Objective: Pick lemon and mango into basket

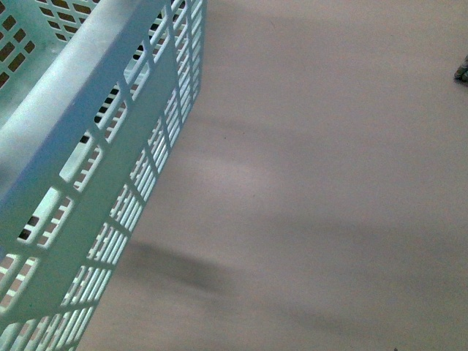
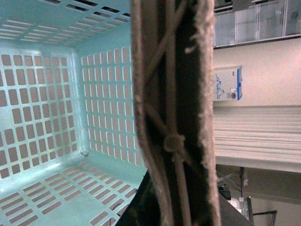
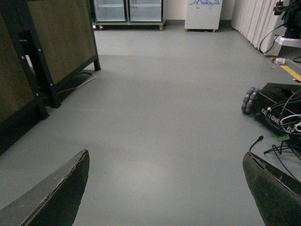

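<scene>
Currently the basket [image 1: 80,95] stands left; right tool [image 3: 165,157] gapes wide.

The basket [image 1: 88,146] read to me as moulded plastic, pale blue-green and smooth, with a soft satin sheen along its rim at the upper left of the front view. Down the middle of the left wrist view ran a brown ribbed bar [image 2: 174,141], dull and rough, its edges fuzzy and frayed. On the right gripper [image 3: 165,155], the fingers [image 3: 61,197] looked dark and matt, with pale chipped edges. The floor [image 3: 164,108] was smooth grey with a faint shine. At that view's upper left, a cabinet [image 3: 61,37] showed dull brown board in a matt black frame; the glass doors [image 3: 127,9] at the top were glossy.
</scene>
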Controlling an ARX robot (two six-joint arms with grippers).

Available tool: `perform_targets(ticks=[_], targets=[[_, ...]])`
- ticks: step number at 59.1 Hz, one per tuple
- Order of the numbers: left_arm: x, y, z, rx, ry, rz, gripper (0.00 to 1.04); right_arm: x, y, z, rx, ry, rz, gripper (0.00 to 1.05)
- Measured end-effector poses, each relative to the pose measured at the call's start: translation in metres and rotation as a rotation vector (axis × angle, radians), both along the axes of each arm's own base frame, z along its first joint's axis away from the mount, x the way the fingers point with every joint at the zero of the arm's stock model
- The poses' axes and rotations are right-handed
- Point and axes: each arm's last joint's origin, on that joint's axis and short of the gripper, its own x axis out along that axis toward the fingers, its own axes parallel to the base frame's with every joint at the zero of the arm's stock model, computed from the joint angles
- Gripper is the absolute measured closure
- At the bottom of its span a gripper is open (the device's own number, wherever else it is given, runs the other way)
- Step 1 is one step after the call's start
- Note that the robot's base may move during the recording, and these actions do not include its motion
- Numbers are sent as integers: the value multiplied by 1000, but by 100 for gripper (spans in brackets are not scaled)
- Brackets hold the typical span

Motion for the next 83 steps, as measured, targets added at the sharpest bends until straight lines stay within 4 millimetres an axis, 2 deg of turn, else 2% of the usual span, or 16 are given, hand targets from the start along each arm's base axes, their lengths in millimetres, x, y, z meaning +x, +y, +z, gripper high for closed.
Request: perform_targets(ticks=[83], targets=[[0, 0, 2, -2, -5, 1, 100, 0, 0, 0, -1, 0, 0, 9]])
